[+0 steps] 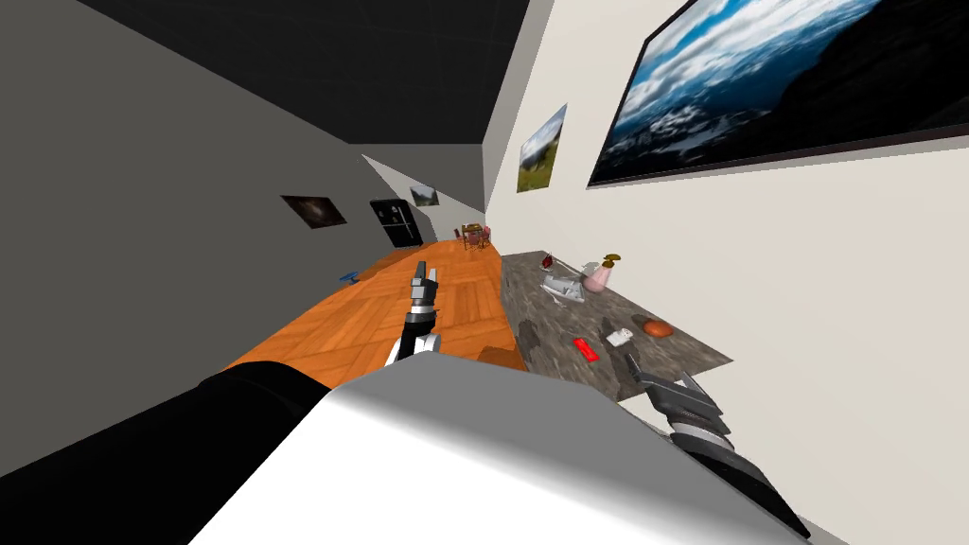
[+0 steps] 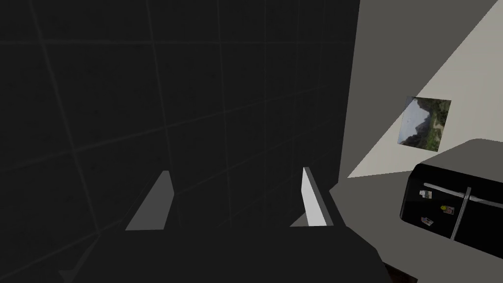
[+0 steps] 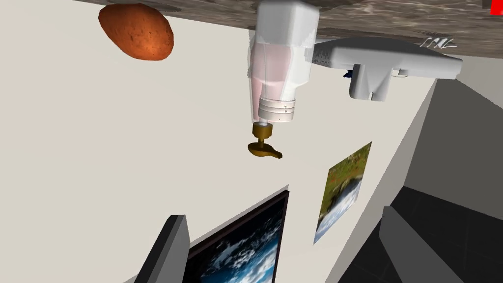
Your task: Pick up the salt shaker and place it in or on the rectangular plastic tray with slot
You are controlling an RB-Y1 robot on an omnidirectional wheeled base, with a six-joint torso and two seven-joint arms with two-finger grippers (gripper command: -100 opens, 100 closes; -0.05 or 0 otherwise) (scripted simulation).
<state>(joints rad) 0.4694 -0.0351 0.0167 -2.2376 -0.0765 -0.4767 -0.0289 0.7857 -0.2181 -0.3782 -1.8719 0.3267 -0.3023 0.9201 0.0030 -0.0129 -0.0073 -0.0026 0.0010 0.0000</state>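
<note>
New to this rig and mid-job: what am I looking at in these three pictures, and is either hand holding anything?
It is a two-armed robot; each arm ends in a two-fingered gripper. The wide picture comes from its head, looking down: the left gripper hangs over the wooden floor, the right gripper is at the stone-patterned counter. On the counter are a white tray, a pink pump bottle, a brown potato-like lump, a red flat item and a small white object, possibly the salt shaker. The other two pictures come from cameras on the hands; the right one, seen upside down, looks at the bottle, lump and tray. Both grippers are open and empty.
</note>
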